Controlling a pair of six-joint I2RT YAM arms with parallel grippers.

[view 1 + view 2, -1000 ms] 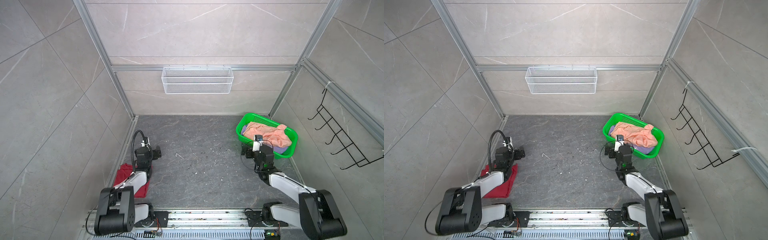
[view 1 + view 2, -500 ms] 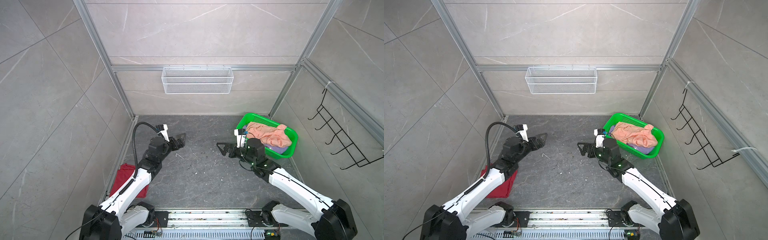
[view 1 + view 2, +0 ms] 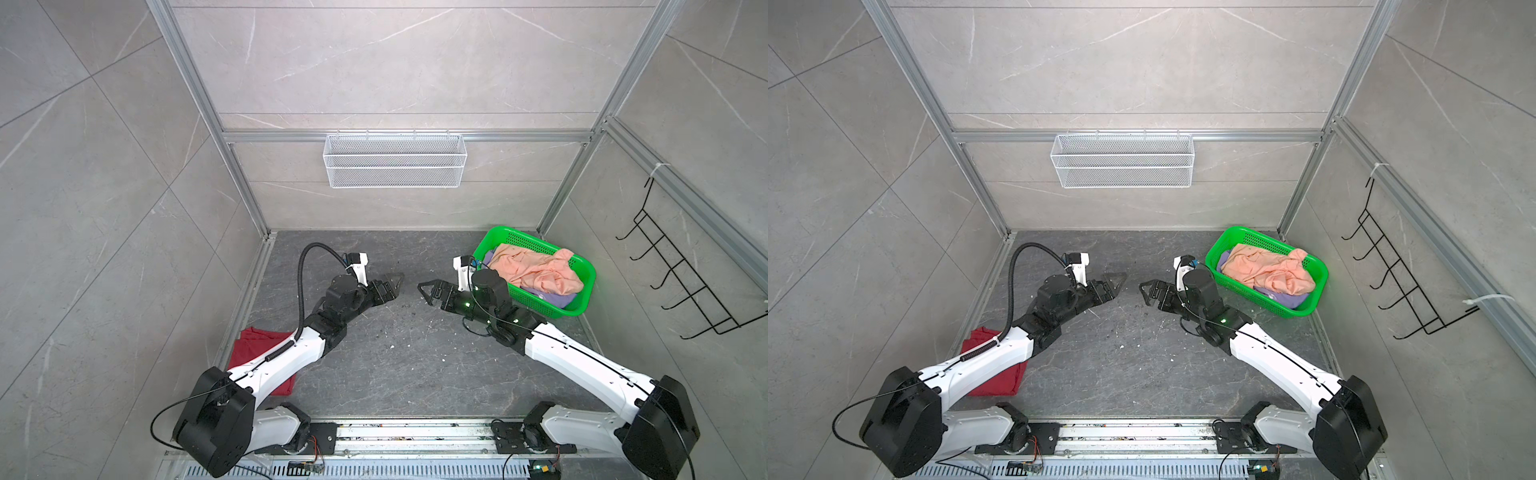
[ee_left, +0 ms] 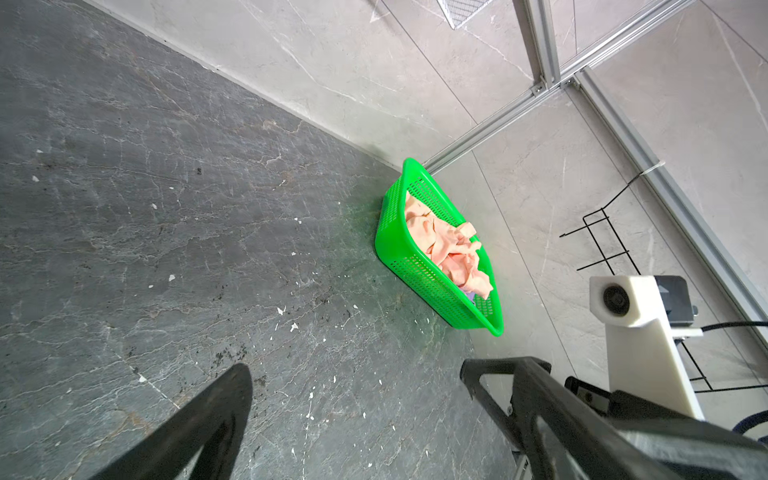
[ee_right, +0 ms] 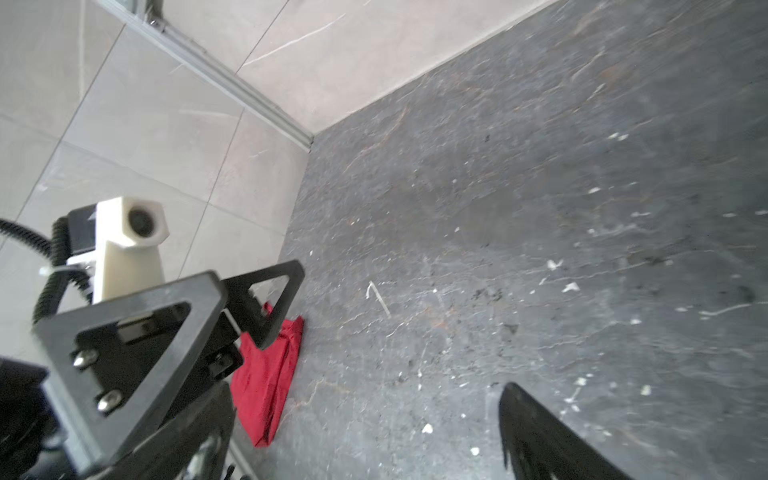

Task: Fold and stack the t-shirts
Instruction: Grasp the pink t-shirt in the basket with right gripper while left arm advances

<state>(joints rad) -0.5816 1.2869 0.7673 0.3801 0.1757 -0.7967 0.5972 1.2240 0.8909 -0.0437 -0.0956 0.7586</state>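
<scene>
Swung out to the middle now, the left gripper (image 3: 395, 284) and right gripper (image 3: 426, 291) face each other, jaws spread wide and empty. The peach t-shirt (image 3: 536, 272) lies in the basket (image 3: 524, 237).

Both arms wear white shells between black joints, with bulky black housings near the rail. The left arm (image 3: 291, 357) carries a ribbed black hose (image 3: 302, 270) and a thin black cable (image 3: 153, 422) looping by its base. The right arm (image 3: 565, 355) shows green lights (image 3: 468, 304). The left claw (image 3: 395, 286) and right claw (image 3: 426, 294) have black triangular open-frame fingers, silver screws (image 5: 85, 358) and white camera mounts (image 3: 358, 266).
</scene>
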